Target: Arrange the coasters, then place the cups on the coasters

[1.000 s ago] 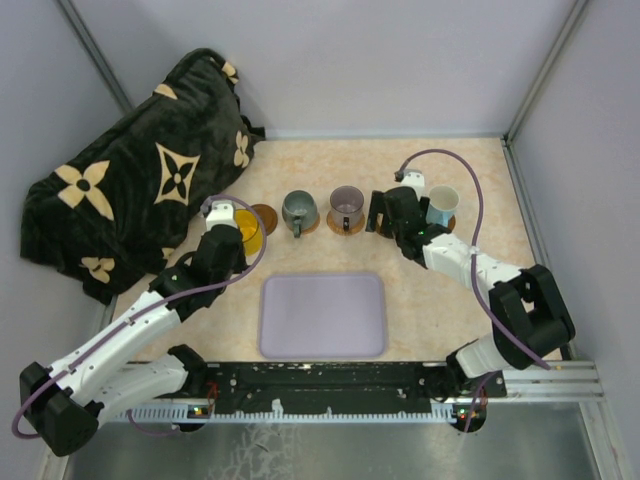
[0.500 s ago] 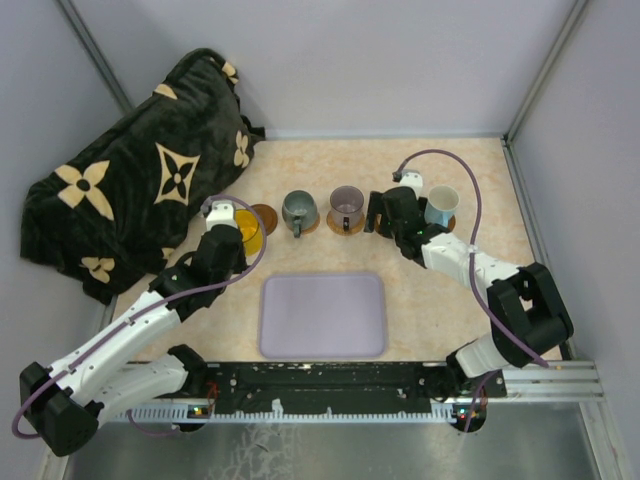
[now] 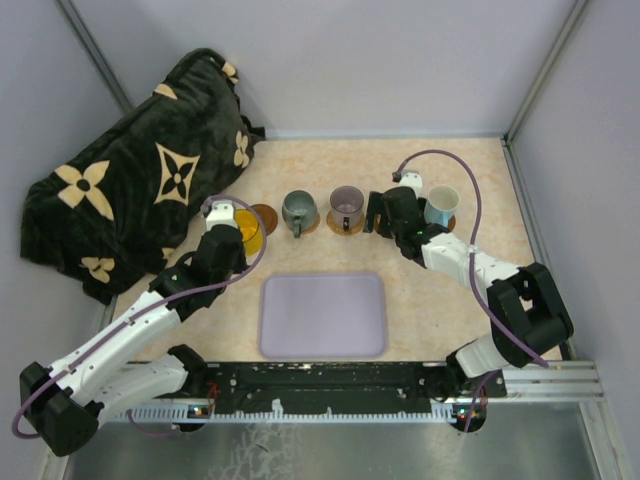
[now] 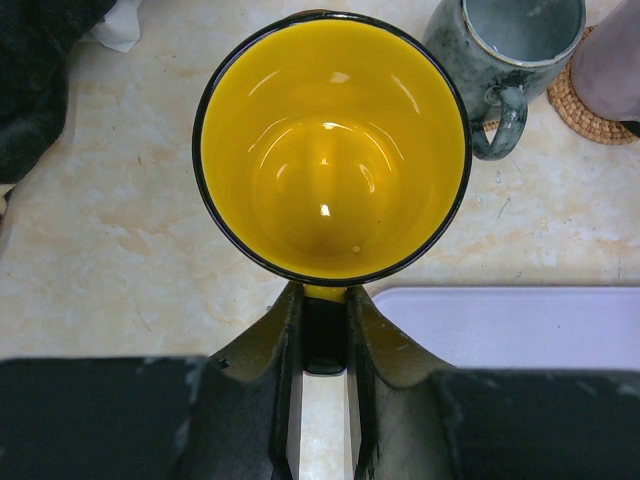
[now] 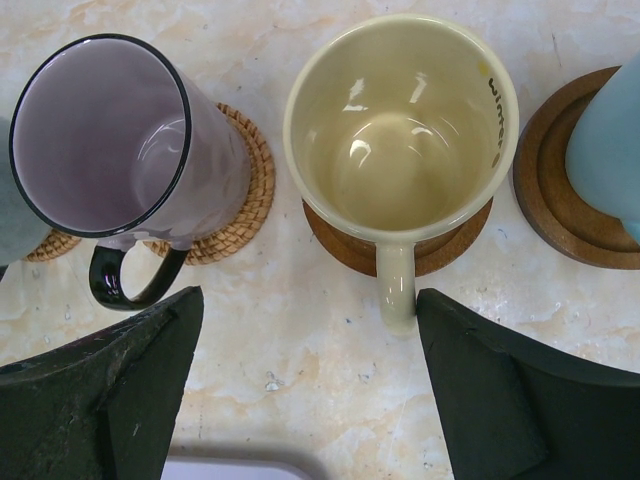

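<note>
You see a yellow cup (image 4: 330, 150) rimmed black, a mottled grey-green cup (image 4: 515, 35), a purple cup (image 5: 110, 140) with black rim and handle, a cream cup (image 5: 400, 130), a blue cup (image 5: 615, 135). Two tan coasters are woven, three brown coasters (image 5: 558, 205) plain. Lavender tray (image 3: 322, 316); black cloth (image 3: 130, 190), cream flowers.

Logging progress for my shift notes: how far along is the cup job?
Done: grey-green cup, purple cup, cream cup and blue cup each sit on a coaster. In hand: left gripper pinches the handle of the yellow cup. Left: set it on the bare coaster; right gripper stands open.
</note>
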Available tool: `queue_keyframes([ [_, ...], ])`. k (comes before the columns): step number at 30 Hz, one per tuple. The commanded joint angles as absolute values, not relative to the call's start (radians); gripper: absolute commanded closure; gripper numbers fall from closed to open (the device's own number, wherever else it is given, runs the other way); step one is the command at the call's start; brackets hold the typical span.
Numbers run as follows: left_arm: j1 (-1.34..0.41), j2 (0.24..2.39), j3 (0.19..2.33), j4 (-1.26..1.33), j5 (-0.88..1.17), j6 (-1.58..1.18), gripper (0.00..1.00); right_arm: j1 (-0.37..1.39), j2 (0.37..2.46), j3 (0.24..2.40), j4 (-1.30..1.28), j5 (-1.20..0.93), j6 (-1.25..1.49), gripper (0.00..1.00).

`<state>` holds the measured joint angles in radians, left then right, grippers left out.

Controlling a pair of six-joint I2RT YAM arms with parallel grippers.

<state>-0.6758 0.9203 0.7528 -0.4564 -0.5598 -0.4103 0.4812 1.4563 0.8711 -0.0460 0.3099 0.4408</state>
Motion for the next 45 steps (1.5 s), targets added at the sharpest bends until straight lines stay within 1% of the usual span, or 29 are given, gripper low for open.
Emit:
queue_keyframes([
  [1,-0.666,0.916,0.763,-0.387,-0.581,-0.410,1.00,0.474,1.451,0.888,-0.012,0.299,0.449,0.12],
  [33,-0.664,0.956,0.754,-0.360,-0.568,-0.414,1.00,0.472,1.454,0.890,-0.024,0.306,0.439,0.12],
  [39,-0.663,0.970,0.760,-0.342,-0.567,-0.402,1.00,0.473,1.423,0.874,-0.041,0.355,0.435,0.11],
  [45,-0.657,1.016,0.785,-0.300,-0.573,-0.372,1.00,0.472,1.345,0.855,-0.083,0.379,0.429,0.10],
])
